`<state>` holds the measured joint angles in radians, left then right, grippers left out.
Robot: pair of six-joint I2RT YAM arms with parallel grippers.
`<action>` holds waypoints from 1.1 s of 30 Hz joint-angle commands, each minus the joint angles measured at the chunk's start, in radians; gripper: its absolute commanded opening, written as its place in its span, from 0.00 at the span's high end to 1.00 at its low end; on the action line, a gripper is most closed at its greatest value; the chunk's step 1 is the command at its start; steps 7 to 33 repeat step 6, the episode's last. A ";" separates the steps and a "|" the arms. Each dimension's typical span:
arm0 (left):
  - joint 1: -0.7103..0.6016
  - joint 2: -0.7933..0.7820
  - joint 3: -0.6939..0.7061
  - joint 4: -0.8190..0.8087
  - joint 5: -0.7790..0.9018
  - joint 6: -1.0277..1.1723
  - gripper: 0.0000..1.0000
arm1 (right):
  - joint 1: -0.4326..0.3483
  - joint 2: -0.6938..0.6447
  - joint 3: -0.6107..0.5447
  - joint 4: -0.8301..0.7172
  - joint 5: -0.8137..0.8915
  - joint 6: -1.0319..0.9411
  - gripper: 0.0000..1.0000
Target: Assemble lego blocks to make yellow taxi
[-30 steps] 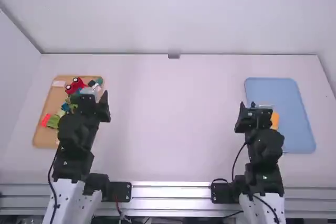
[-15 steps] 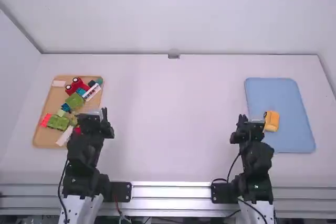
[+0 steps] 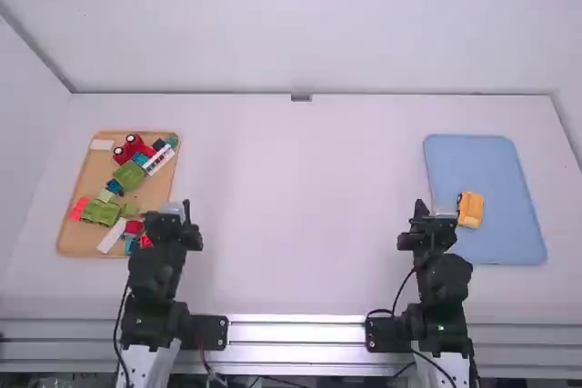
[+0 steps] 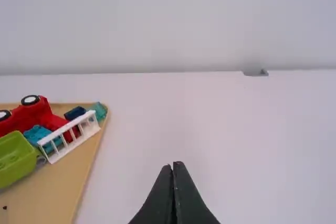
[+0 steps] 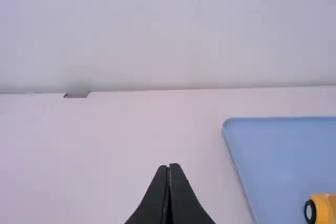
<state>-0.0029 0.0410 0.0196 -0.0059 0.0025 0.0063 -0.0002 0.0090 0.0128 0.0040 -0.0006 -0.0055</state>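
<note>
The yellow taxi (image 3: 470, 210) sits on the blue tray (image 3: 491, 165) at the high view's right. My left claw (image 4: 172, 165) and right claw (image 5: 169, 167) are each pressed together, pinching nothing. I expect light, stiff, slightly slick plastic; I'd hold the body's sides, clear of the wheel (image 5: 310, 212), gently, lest blocks pop apart.

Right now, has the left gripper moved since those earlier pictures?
Yes: the left gripper has drawn back toward the near edge of the tan tray, in the high view.
</note>
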 commanded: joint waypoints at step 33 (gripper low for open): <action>0.003 -0.041 -0.020 0.006 -0.002 -0.006 1.00 | 0.000 -0.009 -0.013 -0.004 0.001 0.006 1.00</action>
